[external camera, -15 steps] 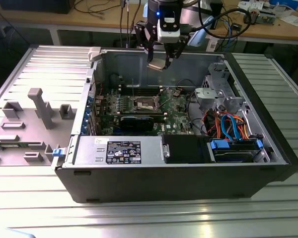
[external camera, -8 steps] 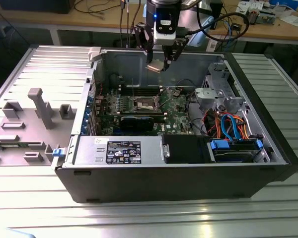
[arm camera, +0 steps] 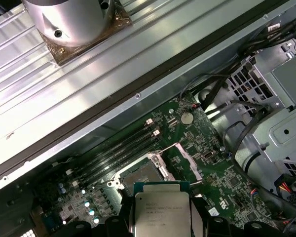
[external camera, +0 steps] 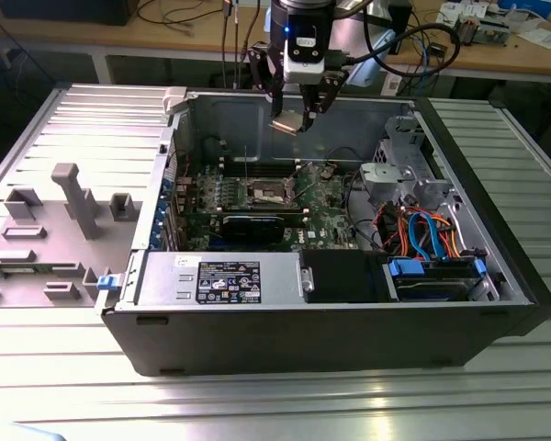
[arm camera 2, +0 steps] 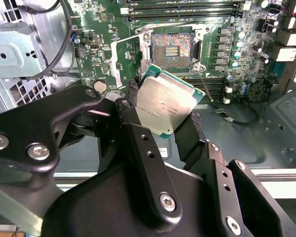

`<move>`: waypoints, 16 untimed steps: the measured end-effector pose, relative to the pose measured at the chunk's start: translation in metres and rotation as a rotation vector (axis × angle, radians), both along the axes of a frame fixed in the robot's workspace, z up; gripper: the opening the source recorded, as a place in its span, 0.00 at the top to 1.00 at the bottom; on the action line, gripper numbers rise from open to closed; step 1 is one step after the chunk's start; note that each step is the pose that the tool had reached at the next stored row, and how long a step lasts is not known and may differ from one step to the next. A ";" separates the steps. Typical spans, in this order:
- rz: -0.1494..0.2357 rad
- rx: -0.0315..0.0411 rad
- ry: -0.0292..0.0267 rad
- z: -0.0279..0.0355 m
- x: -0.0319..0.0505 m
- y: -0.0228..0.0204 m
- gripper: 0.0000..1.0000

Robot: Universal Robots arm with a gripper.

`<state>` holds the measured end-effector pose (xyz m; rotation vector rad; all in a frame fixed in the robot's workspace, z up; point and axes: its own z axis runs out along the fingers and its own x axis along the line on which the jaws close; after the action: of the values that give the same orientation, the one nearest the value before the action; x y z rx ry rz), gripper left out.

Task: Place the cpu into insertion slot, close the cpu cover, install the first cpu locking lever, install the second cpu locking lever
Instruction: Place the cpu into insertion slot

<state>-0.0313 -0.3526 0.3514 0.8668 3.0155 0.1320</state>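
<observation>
1. Exterior view: gripper [external camera: 295,118] clamped on cpu [external camera: 289,125], high over the case [external camera: 349,340] and well apart from the slot [external camera: 264,190]. The cover is hard to make out.
2. Second wrist view: cpu held by opposite edges, likely to spare its contacts. Slot bare, cover [arm camera 2: 124,59] swung open beside it. Fingers [arm camera 2: 191,132] hide two cpu edges.
3. First wrist view: cpu cut off at the frame edge, overlapping part of the slot.

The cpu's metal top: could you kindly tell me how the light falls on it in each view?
In the second wrist view the cpu, held in the gripper, shows a pale sheen across its top; in the first wrist view it looks evenly grey, while the ribbed table glares; in the exterior view it reads tan.
</observation>
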 end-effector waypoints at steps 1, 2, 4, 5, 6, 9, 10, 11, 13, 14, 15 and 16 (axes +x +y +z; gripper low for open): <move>0.000 0.0000 0.0000 0.0000 0.0000 0.0000 0.45; 0.000 0.0000 0.0000 0.0000 0.0000 0.0000 0.45; -0.002 -0.0001 0.0000 0.0000 0.0000 0.0000 0.45; -0.008 -0.0004 0.0000 -0.0001 0.0000 0.0000 0.45; -0.015 -0.0005 0.0001 -0.0002 0.0000 0.0000 0.45; -0.061 -0.0012 0.0000 -0.0009 0.0000 0.0000 0.45; -0.085 -0.0020 0.0000 -0.0012 0.0000 0.0000 0.45; -0.108 -0.0034 -0.0001 -0.0016 0.0000 0.0000 0.45; -0.139 -0.0041 0.0000 -0.0020 0.0000 0.0000 0.45; -0.167 -0.0041 0.0001 -0.0026 0.0000 0.0000 0.45; -0.187 -0.0042 0.0002 -0.0033 0.0000 0.0000 0.45; -0.201 -0.0045 0.0001 -0.0038 0.0000 0.0000 0.45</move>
<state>-0.0313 -0.3526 0.3476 1.1613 2.9048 0.1239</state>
